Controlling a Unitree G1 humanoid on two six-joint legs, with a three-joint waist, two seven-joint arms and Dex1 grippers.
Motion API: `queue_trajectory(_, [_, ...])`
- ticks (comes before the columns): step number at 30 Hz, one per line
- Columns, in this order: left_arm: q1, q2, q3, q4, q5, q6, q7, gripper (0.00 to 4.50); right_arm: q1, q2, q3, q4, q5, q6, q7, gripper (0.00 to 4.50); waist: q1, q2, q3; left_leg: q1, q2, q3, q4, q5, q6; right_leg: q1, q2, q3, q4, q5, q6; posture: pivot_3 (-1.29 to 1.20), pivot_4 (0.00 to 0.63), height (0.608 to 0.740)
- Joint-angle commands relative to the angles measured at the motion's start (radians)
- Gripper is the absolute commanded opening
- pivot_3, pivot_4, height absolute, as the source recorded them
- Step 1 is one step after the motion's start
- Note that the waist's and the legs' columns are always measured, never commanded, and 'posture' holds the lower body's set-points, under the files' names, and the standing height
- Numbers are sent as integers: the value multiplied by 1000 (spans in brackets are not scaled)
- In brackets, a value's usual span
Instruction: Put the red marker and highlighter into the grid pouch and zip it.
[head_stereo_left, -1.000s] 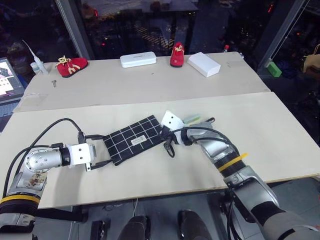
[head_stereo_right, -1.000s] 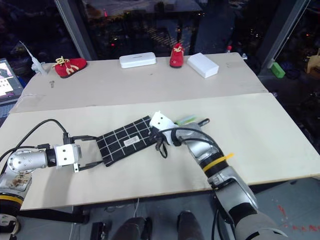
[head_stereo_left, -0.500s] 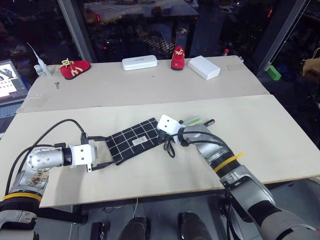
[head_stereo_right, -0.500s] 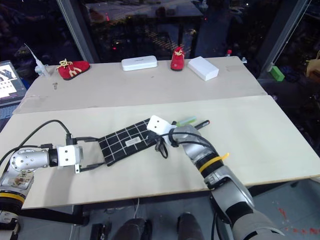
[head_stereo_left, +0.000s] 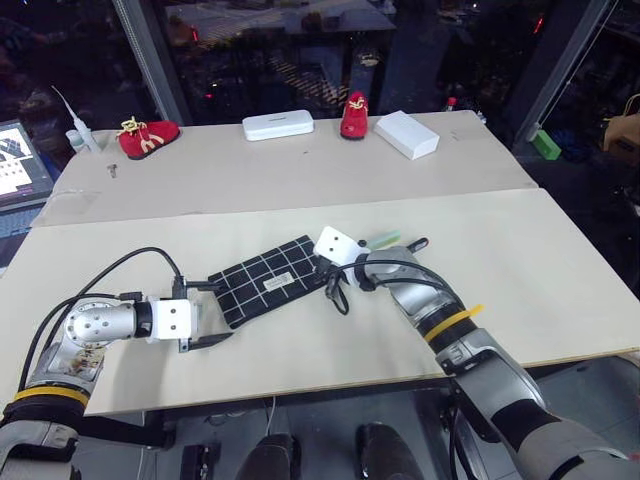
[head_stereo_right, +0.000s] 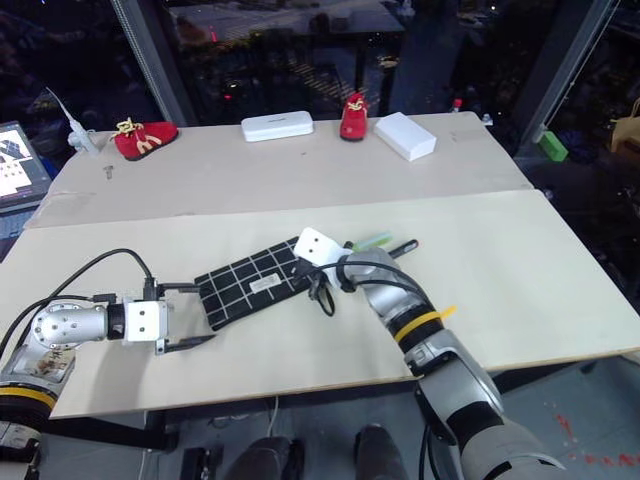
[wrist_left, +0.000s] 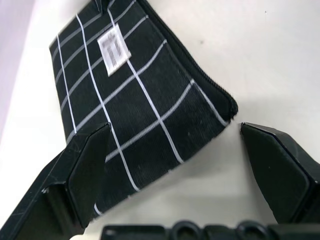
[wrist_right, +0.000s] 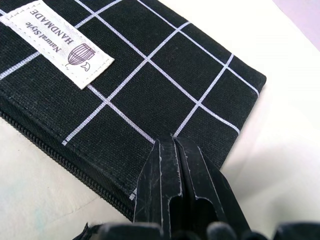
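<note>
Left gripper (head_stereo_left: 208, 313) gapes wide at the near corner of the grid pouch (head_stereo_left: 268, 279) lying mid-table, right gripper (wrist_right: 175, 165) pressed shut on the far end with nothing held — better to slide squarely around that corner before clamping.

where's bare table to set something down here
Free: the near table right of the right arm, and the strip between the grid pouch and the far row of white case, red shoe and white box. Crowded: around the pouch, both claws and pens.

Grid pouch (head_stereo_left: 268, 283) flat, angled; highlighter (head_stereo_left: 383, 238), apparently marker (head_stereo_left: 415, 243) beyond.
</note>
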Motion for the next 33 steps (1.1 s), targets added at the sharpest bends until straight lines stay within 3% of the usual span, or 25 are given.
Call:
queue_trajectory(1, [-51,-49,-41,74,83,-108,87,4500,14,-4,-2,10,-17,20,6,37,2,0,0,0,0,0,0,0,0,0,0,0,0,0,0,0,150,740])
queue_trajectory(12, [-118,-106,-106,237,169,-259,226,4500,24,-17,-1,-22,-22,28,39,37,15,0,0,0,0,0,0,0,0,0,0,0,0,0,0,0,150,740])
queue_trajectory(15, [-122,-104,-116,273,161,-285,236,3755,25,-17,-3,-24,-22,28,42,0,15,0,0,0,0,0,0,0,0,0,0,0,0,0,0,0,150,740])
queue_trajectory(18, [-125,-106,-123,295,141,-294,232,2588,31,-17,-4,-31,-17,16,58,0,16,0,0,0,0,0,0,0,0,0,0,0,0,0,0,0,150,740])
queue_trajectory(19, [-126,-107,-126,300,136,-297,231,2434,33,-19,-3,-35,-16,13,64,0,16,0,0,0,0,0,0,0,0,0,0,0,0,0,0,0,150,740])
queue_trajectory(24, [-114,-126,-121,301,59,-266,199,508,48,-21,-16,-64,7,-10,100,0,15,0,0,0,0,0,0,0,0,0,0,0,0,0,0,0,150,740])
queue_trajectory(26, [-101,-132,-118,281,19,-230,169,79,48,-20,-29,-65,21,-18,114,0,15,0,0,0,0,0,0,0,0,0,0,0,0,0,0,0,150,740])
queue_trajectory(27, [-91,-133,-116,267,0,-213,156,79,42,-16,-49,-61,41,-18,121,0,15,0,0,0,0,0,0,0,0,0,0,0,0,0,0,0,150,740])
queue_trajectory(28, [-83,-133,-113,257,-13,-199,148,0,35,-9,-74,-58,69,-6,131,589,14,0,0,0,0,0,0,0,0,0,0,0,0,0,0,0,150,740])
queue_trajectory(29, [-76,-133,-111,247,-24,-184,141,0,29,0,-103,-60,107,9,151,744,14,0,0,-1,0,0,0,0,1,0,0,0,0,0,0,0,150,740])
queue_trajectory(33, [-47,-137,-95,204,-52,-139,134,0,-10,19,-234,-95,272,120,226,2197,12,0,0,-2,0,0,0,-1,1,-2,0,0,-1,0,0,0,150,740])
